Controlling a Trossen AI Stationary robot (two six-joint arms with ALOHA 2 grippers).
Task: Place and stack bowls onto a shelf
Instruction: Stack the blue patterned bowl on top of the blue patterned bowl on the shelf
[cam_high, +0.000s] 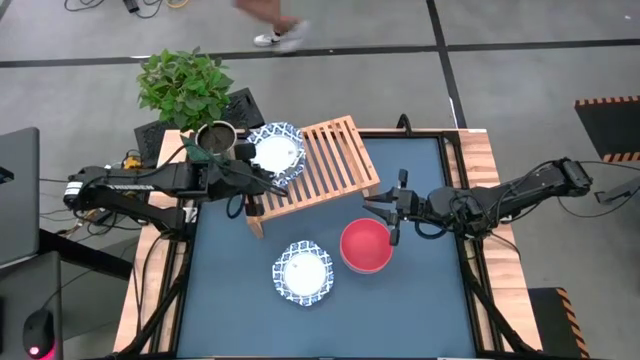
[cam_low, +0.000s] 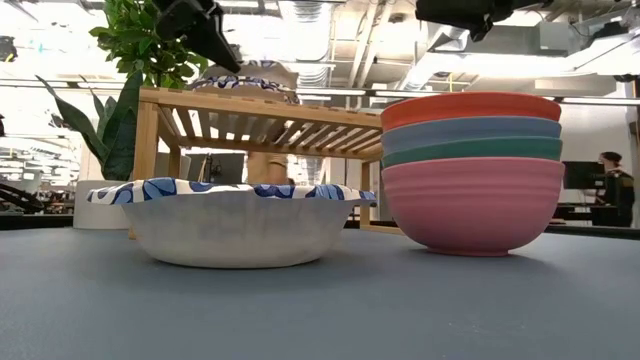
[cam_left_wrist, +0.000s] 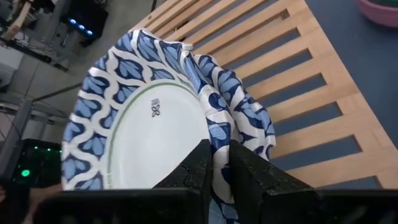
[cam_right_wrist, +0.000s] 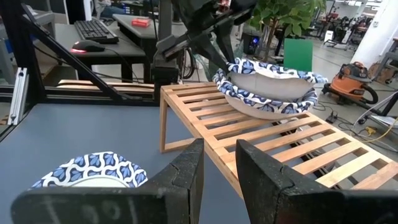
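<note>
A light-wood slatted shelf (cam_high: 335, 160) stands at the table's far side. On its left end sit two nested white bowls with blue patterned rims (cam_high: 276, 150), bottoms on the slats (cam_right_wrist: 267, 93). My left gripper (cam_high: 262, 180) is shut on the rim there. Another white and blue bowl (cam_high: 303, 272) rests on the blue table. Beside it is a stack of plain bowls (cam_low: 472, 170): red on top, then blue, teal and pink. My right gripper (cam_high: 393, 208) hovers open between the shelf and the stack, holding nothing. My left gripper pinches the patterned rim (cam_left_wrist: 219, 152) on the bowls' near-left side, one finger (cam_left_wrist: 198, 167) inside the bowl and one outside. It comes slanting down from the table's left. Whether it holds one rim or both, I cannot tell. The bowls rest on the shelf.
A leafy potted plant (cam_high: 185, 85) and a dark pot (cam_high: 215, 138) stand just behind the shelf's left end. A desk with a keyboard and mouse sits off the table's left. A person's foot (cam_high: 280, 35) shows on the floor beyond. The shelf's right half (cam_high: 345, 150) is bare.
</note>
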